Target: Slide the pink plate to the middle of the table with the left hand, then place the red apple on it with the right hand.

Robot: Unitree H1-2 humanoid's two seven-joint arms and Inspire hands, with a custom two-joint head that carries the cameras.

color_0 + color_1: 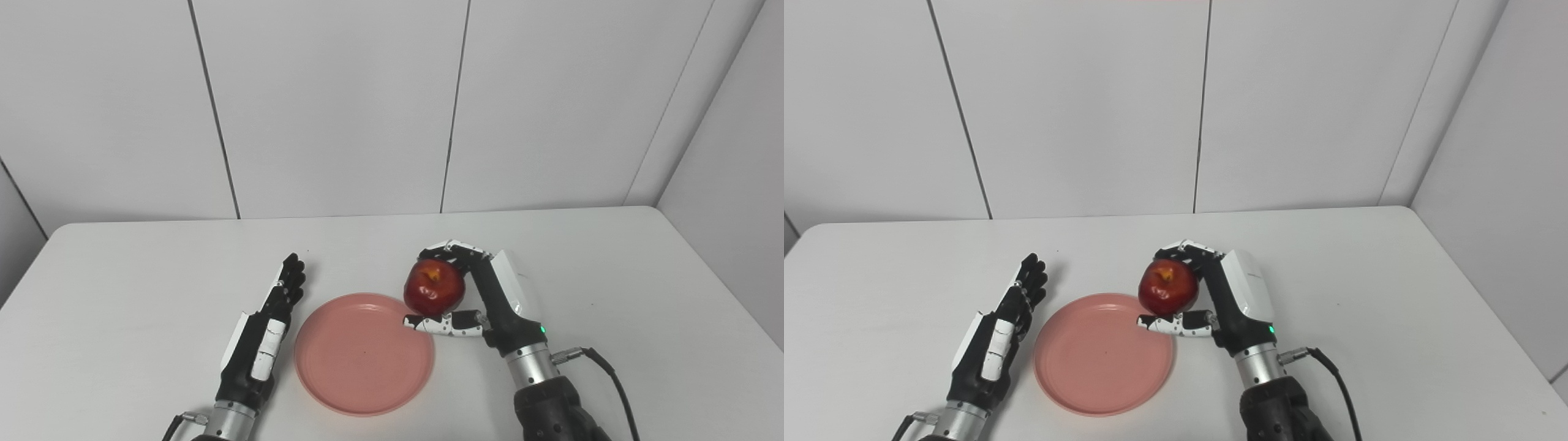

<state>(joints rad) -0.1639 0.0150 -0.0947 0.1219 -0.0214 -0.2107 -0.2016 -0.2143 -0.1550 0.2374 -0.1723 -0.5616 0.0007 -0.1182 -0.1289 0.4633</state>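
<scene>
A pink plate (361, 361) lies flat on the white table, near its front edge and between my two hands. It is bare. My right hand (484, 294) is shut on a red apple (433, 286), fingers curled round its far side and thumb on its near side. The apple hangs over the plate's far right rim. My left hand (269, 318) rests open on the table just left of the plate, fingers straight and pointing away from me. A small gap shows between that hand and the rim.
The white table (612, 263) has rounded far corners and ends at grey wall panels behind. A black cable (612, 373) trails from my right wrist toward the front edge.
</scene>
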